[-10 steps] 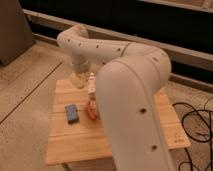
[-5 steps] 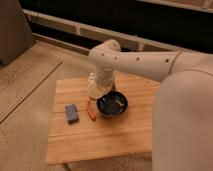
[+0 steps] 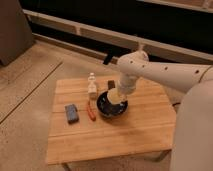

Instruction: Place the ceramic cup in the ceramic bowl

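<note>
The ceramic bowl (image 3: pixel 111 107), glossy and dark blue-black, sits near the middle of the wooden table (image 3: pixel 130 135). My gripper (image 3: pixel 118 93) reaches in from the right at the end of the white arm and hangs over the bowl. It is shut on the ceramic cup (image 3: pixel 115 96), a small cream-white cup held low over the bowl's inside. I cannot tell whether the cup touches the bowl.
A slim white bottle (image 3: pixel 92 85) stands just left of the bowl. A small dark block (image 3: pixel 110 84) lies behind the bowl. A red-orange stick-like item (image 3: pixel 91 111) and a blue-grey sponge (image 3: pixel 72 113) lie to the left. The arm's bulk fills the right side.
The arm has swung from the bottle's side of the table to the right. The gripper with the cup now hangs over the bowl, which the arm hid earlier.
</note>
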Tool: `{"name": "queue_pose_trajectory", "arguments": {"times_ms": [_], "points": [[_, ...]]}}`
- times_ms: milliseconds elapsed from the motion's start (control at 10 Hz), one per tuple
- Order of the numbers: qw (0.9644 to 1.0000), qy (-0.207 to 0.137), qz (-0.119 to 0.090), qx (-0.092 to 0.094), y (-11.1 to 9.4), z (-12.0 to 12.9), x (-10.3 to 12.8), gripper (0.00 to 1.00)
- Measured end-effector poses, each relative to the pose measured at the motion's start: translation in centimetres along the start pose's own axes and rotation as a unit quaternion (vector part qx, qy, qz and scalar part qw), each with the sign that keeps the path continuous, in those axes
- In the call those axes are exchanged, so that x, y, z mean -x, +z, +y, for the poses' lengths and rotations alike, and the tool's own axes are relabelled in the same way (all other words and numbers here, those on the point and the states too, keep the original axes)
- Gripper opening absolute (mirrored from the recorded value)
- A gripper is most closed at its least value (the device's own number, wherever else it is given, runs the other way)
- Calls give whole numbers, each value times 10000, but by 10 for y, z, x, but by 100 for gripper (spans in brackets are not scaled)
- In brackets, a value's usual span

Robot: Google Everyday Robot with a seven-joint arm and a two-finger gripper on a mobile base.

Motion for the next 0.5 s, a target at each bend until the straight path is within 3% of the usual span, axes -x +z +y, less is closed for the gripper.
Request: {"name": "queue_pose_trajectory", "arguments": {"times_ms": [500], "points": [[9982, 28, 597, 70, 37, 7, 14, 0]]}}
